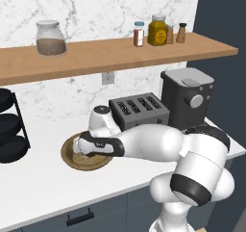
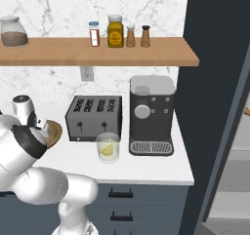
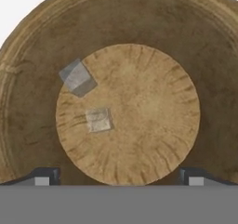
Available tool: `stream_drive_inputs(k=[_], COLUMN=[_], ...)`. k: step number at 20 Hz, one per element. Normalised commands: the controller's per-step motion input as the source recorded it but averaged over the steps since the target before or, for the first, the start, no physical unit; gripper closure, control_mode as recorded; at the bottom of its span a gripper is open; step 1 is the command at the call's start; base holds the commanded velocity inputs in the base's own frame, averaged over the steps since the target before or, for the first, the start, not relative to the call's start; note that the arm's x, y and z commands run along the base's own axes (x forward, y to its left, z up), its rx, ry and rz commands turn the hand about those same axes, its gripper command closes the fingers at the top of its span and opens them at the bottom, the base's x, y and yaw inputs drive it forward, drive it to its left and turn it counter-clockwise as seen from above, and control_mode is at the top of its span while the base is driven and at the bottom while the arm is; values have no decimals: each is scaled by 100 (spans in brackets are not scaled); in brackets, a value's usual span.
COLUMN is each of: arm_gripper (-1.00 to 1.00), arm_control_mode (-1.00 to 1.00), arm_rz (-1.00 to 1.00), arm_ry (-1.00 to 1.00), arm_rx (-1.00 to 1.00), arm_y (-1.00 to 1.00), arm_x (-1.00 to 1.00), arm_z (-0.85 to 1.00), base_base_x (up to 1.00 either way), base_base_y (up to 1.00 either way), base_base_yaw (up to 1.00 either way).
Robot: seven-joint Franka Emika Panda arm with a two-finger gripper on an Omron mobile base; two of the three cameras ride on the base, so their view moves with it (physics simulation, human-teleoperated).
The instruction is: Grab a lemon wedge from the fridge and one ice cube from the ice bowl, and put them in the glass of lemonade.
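The brown wooden ice bowl (image 3: 204, 69) lies right under my hand. Two clear ice cubes rest in it, one (image 3: 76, 75) on the sloped wall and one (image 3: 99, 120) on the flat bottom, left of centre. My gripper (image 3: 119, 177) hangs open above the bowl with nothing between its fingertips (image 3: 46, 175). From the left base view the gripper (image 1: 78, 148) hovers over the ice bowl (image 1: 89, 164). The glass of lemonade (image 2: 108, 147) stands in front of the toaster, with a yellow lemon wedge (image 2: 109, 149) inside it. The fridge (image 2: 215, 83) rises at the right.
A toaster (image 2: 93, 116) and a dark coffee machine (image 2: 151, 114) stand against the wall. A wooden shelf (image 2: 97, 51) above holds a jar (image 1: 50, 37) and spice bottles (image 2: 115, 31). A black rack (image 1: 10, 125) is at the counter's left end.
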Motion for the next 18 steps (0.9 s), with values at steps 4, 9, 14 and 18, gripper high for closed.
stream_drive_inputs(k=[4, 9, 14, 18], arm_gripper=[-100, -100, -100, -100], arm_control_mode=[-100, -100, -100, -100], arm_rz=[0, 0, -1, 0], arm_ry=[0, 5, 18, 7], arm_rx=[0, 0, 0, 0], arm_y=[0, 1, 12, 1], arm_x=[16, 6, 5, 0], arm_z=[-1, -26, -40, -9], base_base_x=[0, 0, 0, 0], base_base_y=[0, 0, 0, 0], base_base_yaw=[0, 0, 0, 0])
